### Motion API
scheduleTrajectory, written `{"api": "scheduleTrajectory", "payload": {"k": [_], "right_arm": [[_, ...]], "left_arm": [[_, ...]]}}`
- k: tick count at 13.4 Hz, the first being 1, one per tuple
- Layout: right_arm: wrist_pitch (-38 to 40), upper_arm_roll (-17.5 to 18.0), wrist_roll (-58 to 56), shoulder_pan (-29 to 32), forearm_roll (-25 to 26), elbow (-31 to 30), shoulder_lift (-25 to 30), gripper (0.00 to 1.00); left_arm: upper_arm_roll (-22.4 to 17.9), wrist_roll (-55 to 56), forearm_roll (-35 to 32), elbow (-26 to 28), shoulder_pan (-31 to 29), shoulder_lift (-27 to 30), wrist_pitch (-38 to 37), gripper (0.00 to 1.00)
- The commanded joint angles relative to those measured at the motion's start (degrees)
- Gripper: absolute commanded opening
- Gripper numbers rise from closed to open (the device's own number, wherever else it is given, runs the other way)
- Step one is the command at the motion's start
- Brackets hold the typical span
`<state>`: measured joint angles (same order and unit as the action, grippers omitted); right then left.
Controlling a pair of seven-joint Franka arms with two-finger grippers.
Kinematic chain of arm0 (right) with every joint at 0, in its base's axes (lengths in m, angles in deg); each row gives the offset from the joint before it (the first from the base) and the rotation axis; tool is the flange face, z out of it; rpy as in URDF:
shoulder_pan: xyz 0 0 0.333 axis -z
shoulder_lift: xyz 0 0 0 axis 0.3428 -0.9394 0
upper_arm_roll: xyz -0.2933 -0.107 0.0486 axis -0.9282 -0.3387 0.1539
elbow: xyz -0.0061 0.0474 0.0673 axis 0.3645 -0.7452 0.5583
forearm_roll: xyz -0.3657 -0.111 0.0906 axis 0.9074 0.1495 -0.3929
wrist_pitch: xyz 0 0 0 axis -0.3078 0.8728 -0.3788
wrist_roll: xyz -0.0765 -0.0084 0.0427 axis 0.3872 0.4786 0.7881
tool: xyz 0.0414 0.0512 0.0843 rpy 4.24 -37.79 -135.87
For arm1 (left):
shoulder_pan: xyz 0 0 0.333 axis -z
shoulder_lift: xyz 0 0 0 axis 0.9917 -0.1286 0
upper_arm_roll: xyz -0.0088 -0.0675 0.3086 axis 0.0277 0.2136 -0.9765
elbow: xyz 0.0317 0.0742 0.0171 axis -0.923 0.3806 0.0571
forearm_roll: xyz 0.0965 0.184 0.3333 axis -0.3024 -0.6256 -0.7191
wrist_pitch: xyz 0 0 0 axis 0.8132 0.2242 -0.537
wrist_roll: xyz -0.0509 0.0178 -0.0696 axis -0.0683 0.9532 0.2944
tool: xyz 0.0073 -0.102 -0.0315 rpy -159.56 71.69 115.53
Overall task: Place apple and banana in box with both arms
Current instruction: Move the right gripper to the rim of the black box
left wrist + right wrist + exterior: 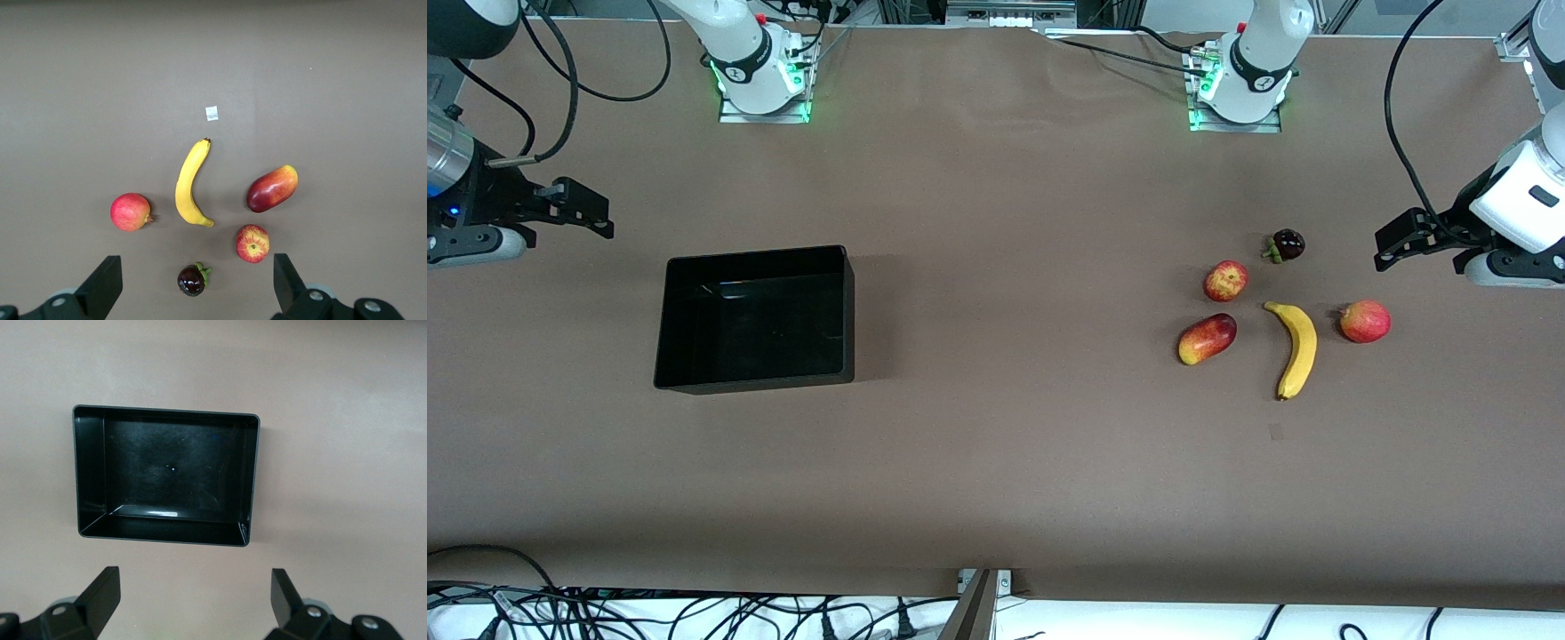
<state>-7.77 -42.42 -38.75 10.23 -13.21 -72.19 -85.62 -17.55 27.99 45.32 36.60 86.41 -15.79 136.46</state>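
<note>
The apple (1225, 281), red with yellow patches, lies among several fruits toward the left arm's end of the table; it also shows in the left wrist view (253, 243). The yellow banana (1296, 347) lies beside it, nearer the front camera, and shows in the left wrist view (189, 185). The black box (756, 380) stands empty toward the right arm's end and shows in the right wrist view (160, 532). My left gripper (1396, 242) hangs open and empty over the table beside the fruits (195, 261). My right gripper (585, 212) hangs open and empty over the table beside the box (193, 575).
An oval red-yellow mango (1207, 339), a pinkish-red round fruit (1365, 321) and a dark purple mangosteen (1287, 244) lie around the apple and banana. A small white tag (211, 113) lies on the brown tabletop. Cables run along the table's front edge.
</note>
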Motion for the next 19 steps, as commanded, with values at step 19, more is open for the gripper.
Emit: {"api": "scheduleTrajectory", "payload": {"k": [19], "right_arm": [[-26.0, -4.5, 0.2, 0.7, 0.9, -23.9, -6.0, 1.0]], "left_arm": [[-0.1, 0.3, -1.0, -1.8, 0.4, -0.8, -1.4, 1.0]]}}
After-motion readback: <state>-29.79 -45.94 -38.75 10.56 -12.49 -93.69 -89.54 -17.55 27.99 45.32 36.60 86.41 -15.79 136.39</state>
